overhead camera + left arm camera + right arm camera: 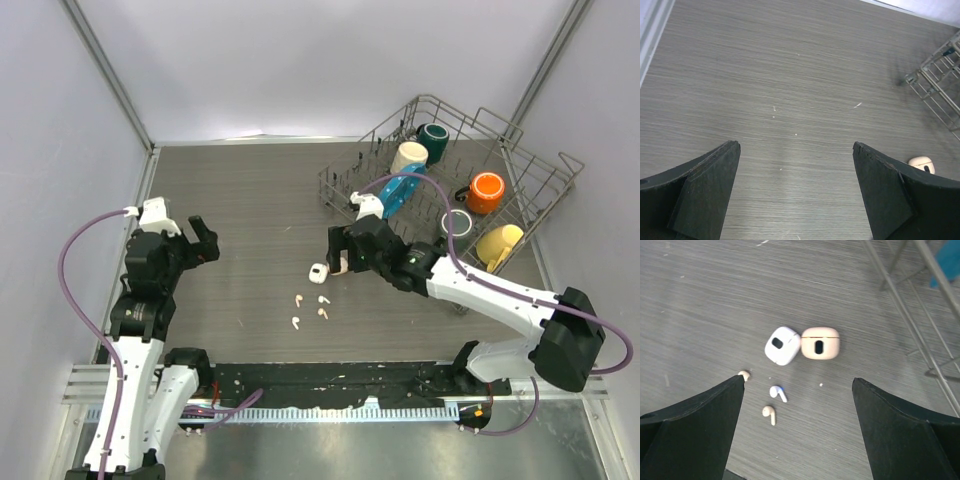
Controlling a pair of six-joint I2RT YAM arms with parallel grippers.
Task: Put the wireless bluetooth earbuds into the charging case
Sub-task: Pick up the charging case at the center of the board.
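The left gripper (795, 147) is hanging with its jaws wide apart, holding nothing. The right gripper (797, 382) is hovering over the surface (705, 300), its jaws also spread wide and gripping nothing.

Nearest to the right gripper, between its fingers, three earbuds are lying loose. A peach earbud (770, 414) is closest, with a white earbud (778, 392) just beyond it. Another peach one is peeking out at the left fingertip. The top view is showing four earbuds (322, 312) in all, none of them in a case.

Just past them, two cases are sitting side by side and touching, a white case (782, 345) and a peach case (820, 343). Both are looking shut, and each is bearing a dark oval mark.

Farther beyond the right gripper, a wire rack (470, 113) is holding a green mug (433, 140), a cream mug (408, 157), an orange mug (486, 192) and a yellow mug (498, 243).
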